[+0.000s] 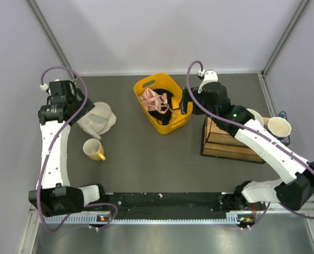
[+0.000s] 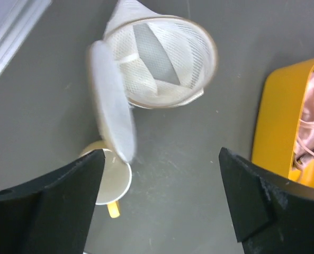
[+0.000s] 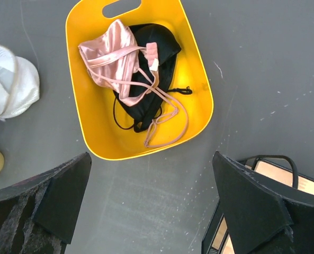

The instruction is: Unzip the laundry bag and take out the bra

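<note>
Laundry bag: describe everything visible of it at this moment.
The laundry bag is a round white mesh pouch with a tan zip rim. It is unzipped: its flat round flap stands swung open at one side, and only white mesh folds show inside. It lies on the dark table, left of the yellow tub and near a yellow mug. The left gripper and right gripper are open, neither touching it.

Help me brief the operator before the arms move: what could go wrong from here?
The open flap of the laundry bag lies close to the yellow mug; the open left gripper could snag the mesh and tip it. A strap of the pink bra loops loosely inside the yellow tub; the open right gripper, if lowered, might drag it out.
</note>
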